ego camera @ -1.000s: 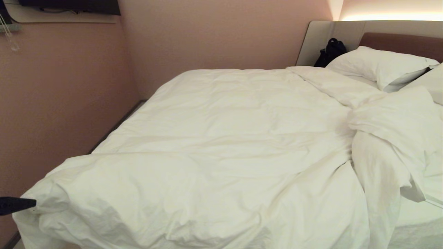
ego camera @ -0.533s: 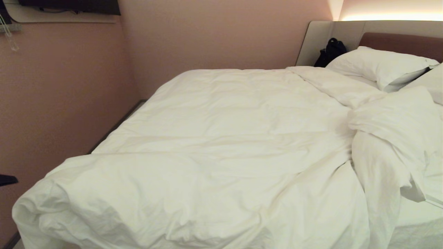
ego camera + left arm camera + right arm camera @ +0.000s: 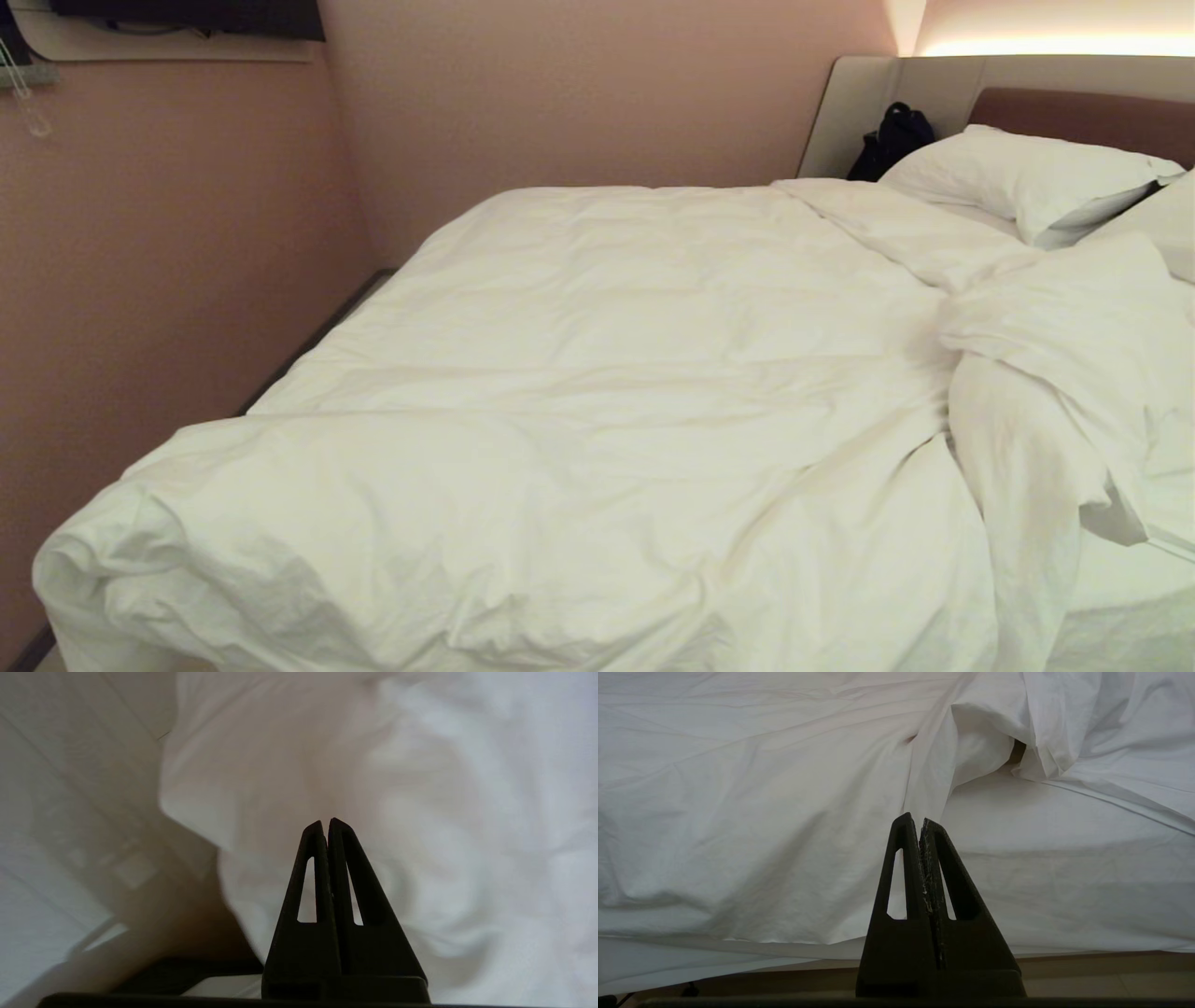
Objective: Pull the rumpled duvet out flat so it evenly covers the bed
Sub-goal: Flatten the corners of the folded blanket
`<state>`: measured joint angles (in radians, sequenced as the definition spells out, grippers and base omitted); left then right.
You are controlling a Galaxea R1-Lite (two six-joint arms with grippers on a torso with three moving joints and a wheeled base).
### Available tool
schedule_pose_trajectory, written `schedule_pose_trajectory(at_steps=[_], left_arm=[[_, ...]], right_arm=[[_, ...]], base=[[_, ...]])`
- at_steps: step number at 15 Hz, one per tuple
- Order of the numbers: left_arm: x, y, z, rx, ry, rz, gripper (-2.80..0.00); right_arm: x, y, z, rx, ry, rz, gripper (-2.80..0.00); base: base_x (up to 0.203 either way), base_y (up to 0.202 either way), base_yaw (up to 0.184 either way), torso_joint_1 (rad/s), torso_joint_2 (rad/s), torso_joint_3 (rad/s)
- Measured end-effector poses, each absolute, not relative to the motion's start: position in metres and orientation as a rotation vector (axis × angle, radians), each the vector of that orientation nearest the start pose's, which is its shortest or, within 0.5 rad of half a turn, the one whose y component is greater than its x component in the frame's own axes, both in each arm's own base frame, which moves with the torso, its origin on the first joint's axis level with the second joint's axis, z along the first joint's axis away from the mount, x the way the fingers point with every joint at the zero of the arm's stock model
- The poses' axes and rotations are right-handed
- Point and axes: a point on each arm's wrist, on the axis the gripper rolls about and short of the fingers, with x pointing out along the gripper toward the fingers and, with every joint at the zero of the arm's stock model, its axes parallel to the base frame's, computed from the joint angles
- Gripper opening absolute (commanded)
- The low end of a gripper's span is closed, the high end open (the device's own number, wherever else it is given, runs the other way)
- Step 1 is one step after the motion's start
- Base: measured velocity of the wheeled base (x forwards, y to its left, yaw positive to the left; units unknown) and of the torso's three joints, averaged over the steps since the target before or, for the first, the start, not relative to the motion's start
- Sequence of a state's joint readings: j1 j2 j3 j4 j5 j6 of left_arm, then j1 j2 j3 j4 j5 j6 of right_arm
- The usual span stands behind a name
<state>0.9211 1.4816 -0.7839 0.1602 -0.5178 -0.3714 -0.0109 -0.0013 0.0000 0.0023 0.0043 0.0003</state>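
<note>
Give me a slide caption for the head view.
White duvet bunched toward the pillows on the bed, neither arm in view.

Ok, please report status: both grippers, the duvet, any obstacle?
Left gripper shut, empty. Right gripper shut, parked. Puffy white duvet bunched toward pillows. Nothing in the way.

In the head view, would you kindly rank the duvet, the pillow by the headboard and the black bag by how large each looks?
1. duvet, by far the largest, covering most of the bed.
2. pillow.
3. black bag, the smallest.
The pillow and bag lie farther from the camera, so both may look smaller than they are.
</note>
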Motion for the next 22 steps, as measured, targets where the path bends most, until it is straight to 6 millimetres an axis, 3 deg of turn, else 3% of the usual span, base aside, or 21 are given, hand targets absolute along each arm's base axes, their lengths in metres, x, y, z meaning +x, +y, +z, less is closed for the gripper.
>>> schedule_pose_trajectory(at_steps=[4, 6, 10, 15, 22], left_arm=[[0.135, 0.174, 0.119, -0.702, 0.620, 0.313, -2.80], [0.124, 0.169, 0.106, -0.566, 0.560, 0.225, -2.80], [0.111, 0.151, 0.103, -0.520, 0.482, 0.093, -2.80], [0.094, 0.121, 0.087, -0.402, 0.520, 0.015, -2.80], [0.096, 0.122, 0.073, -0.344, 0.563, -0.034, -2.80]], right_arm=[[-0.023, 0.000, 0.075, 0.000, 0.001, -0.007, -2.80], [-0.023, 0.000, 0.075, 0.000, 0.000, -0.007, -2.80], [-0.023, 0.000, 0.075, 0.000, 0.000, -0.007, -2.80], [-0.023, 0.000, 0.075, 0.000, 0.000, -0.007, -2.80], [-0.023, 0.000, 0.075, 0.000, 0.000, -0.007, -2.80]], base=[[0.000, 0.000, 0.000, 0.000, 0.00, 0.000], [0.000, 0.000, 0.000, 0.000, 0.00, 0.000], [0.000, 0.000, 0.000, 0.000, 0.00, 0.000], [0.000, 0.000, 0.000, 0.000, 0.00, 0.000], [0.000, 0.000, 0.000, 0.000, 0.00, 0.000]])
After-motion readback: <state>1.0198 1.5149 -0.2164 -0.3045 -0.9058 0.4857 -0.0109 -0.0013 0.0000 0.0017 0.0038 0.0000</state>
